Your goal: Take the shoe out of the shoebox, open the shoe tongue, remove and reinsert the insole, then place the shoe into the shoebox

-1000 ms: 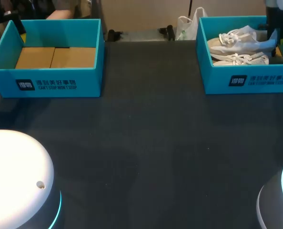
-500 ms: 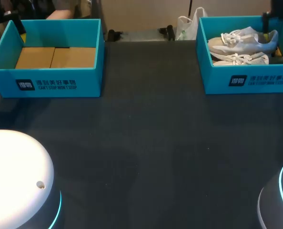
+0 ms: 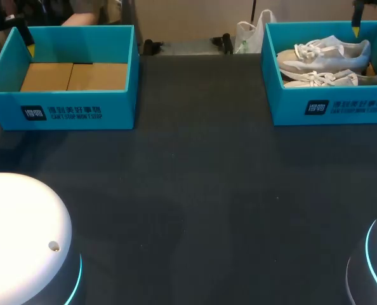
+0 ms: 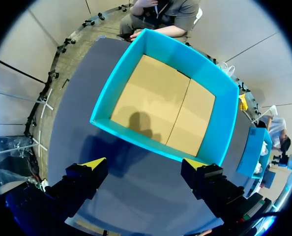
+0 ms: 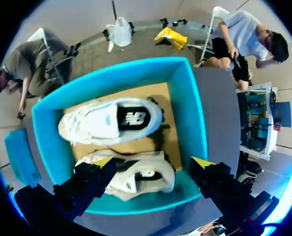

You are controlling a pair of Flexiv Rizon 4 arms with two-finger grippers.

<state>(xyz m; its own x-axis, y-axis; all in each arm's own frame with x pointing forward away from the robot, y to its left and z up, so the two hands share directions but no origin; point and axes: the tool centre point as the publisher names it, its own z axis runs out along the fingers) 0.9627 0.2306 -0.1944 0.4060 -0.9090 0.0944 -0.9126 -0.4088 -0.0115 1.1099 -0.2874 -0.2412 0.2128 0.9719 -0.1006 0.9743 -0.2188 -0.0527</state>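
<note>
Dark counter (image 3: 195,190) | two white shoes (image 5: 111,120) lie in teal shoebox (image 5: 188,113) | right tool (image 5: 153,167) hovers above, fingers apart, empty | left tool (image 4: 146,167) spread over other box (image 4: 219,123) | fits pre-pickup or finished return

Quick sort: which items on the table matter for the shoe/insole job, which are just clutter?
Job:
- teal cardboard shoebox on the right
- two white lace-up sneakers inside it
- right gripper, open above that box

Bystanders:
- empty teal shoebox on the left
- left gripper, open above it
</note>
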